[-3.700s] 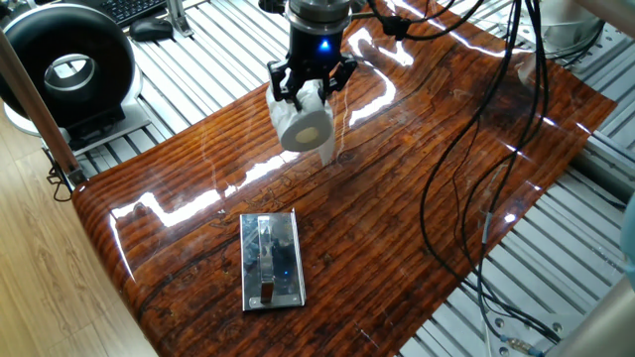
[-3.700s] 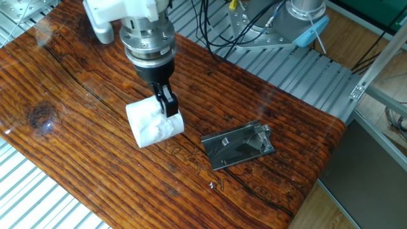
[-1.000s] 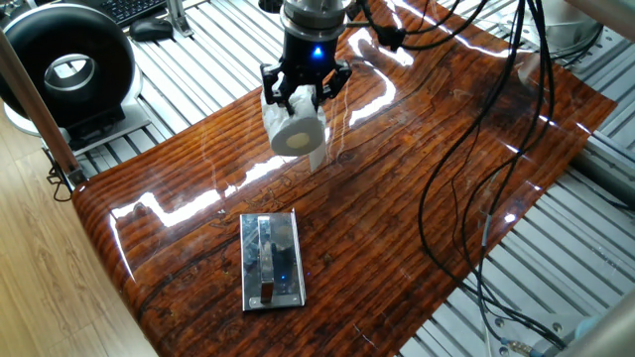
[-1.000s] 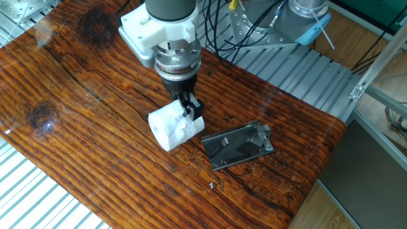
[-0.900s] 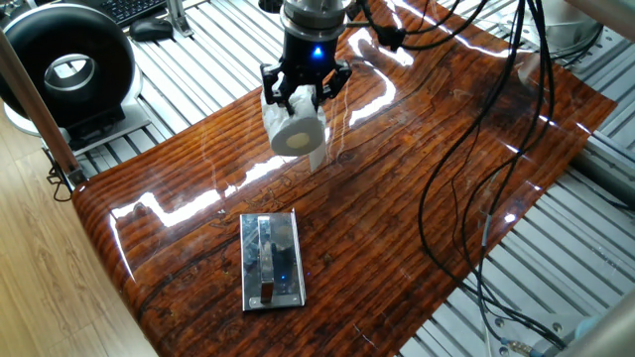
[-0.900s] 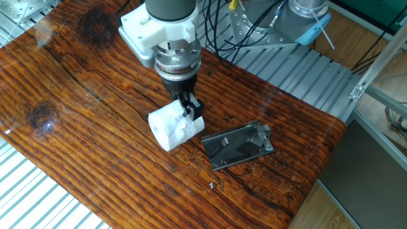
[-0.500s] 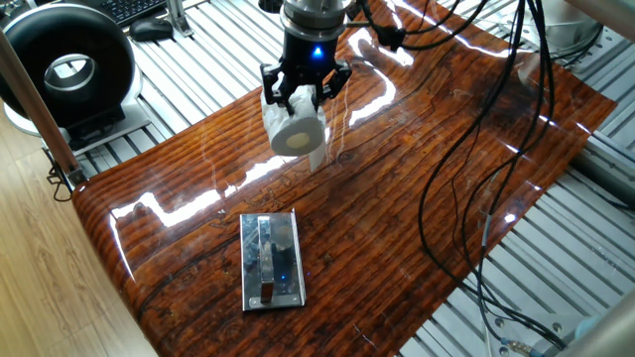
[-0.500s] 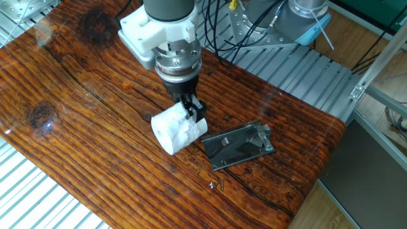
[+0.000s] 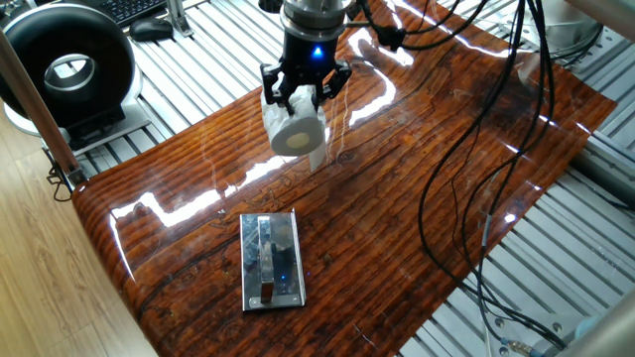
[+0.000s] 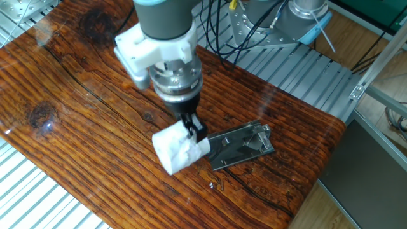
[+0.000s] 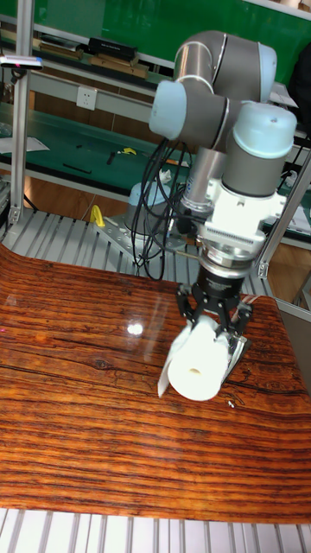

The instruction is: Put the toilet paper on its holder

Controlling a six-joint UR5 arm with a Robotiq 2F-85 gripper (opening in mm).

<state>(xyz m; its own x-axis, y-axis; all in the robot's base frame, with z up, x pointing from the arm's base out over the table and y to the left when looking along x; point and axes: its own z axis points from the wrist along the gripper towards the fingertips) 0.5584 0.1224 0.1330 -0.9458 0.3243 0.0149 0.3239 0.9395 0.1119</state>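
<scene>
The toilet paper (image 9: pixel 296 132) is a white roll held off the wooden table, with my gripper (image 9: pixel 302 103) shut on it from above. In the other fixed view the toilet paper (image 10: pixel 177 151) hangs just left of the holder (image 10: pixel 242 147), and a black finger (image 10: pixel 198 131) presses its top. The holder (image 9: pixel 270 260) is a flat chrome plate with a raised bar along its middle, lying nearer the table's front edge. In the tall fixed view the toilet paper (image 11: pixel 200 368) shows its cored end under the gripper (image 11: pixel 214 333), with a loose sheet hanging at its left. The holder is partly hidden there.
A black-and-white ring-shaped device (image 9: pixel 67 67) stands off the table at the far left. Black cables (image 9: pixel 466 149) trail over the right side of the table (image 9: pixel 397 228). Slatted aluminium framing (image 10: pixel 299 70) surrounds the tabletop.
In the other fixed view the gripper has carried the roll right and nearer, until it sits beside the holder's left end. The holder has not moved.
</scene>
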